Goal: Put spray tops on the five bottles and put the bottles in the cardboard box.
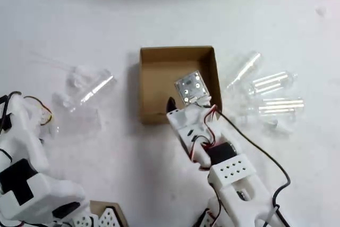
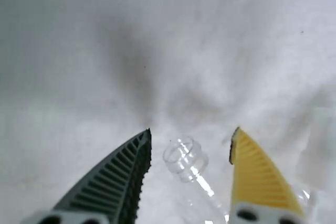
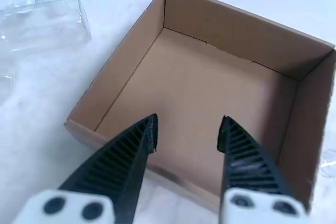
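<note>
1. Cardboard box (image 1: 159, 86): sits mid-table (image 1: 159, 19), mouth up, nothing inside.
2. Right of the box: three bottles (image 1: 271, 82), lying close together on the table.
3. Left of the box, well apart from it: another bottle (image 1: 91, 91), lying on the table.
4. Above the box's near wall: right gripper (image 3: 189, 118), fingers spread, nothing between them.
5. Left of the box and nearer: left arm (image 1: 21, 184); left gripper (image 2: 191, 131) straddles a bottle neck (image 2: 184, 158) without touching.

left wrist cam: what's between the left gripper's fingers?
In the left wrist view, a clear bottle without a spray top lies on the table between the left gripper's open jaws, touching neither.
</note>
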Controlling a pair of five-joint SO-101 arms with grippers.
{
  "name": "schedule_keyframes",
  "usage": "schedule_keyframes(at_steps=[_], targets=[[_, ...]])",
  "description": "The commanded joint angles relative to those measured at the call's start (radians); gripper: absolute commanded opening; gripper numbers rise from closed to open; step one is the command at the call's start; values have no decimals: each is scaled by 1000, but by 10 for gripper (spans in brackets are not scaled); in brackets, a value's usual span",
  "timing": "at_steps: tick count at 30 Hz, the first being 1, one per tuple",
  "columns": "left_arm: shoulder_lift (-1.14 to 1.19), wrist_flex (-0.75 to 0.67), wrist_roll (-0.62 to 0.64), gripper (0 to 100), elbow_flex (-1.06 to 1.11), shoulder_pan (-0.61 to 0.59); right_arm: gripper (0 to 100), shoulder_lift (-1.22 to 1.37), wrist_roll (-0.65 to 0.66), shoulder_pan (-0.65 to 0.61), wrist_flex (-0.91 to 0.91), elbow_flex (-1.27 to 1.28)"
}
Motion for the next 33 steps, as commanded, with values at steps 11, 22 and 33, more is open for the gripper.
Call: schedule_keyframes(at_steps=[11, 22, 33], targets=[[-4, 163, 15, 243, -135, 13, 173, 2, 0, -8, -24, -6], [-2, 124, 17, 242, -124, 85, 173, 2, 0, -8, -24, -6], [-2, -58, 17, 242, -127, 90, 173, 2, 0, -8, -24, -6]])
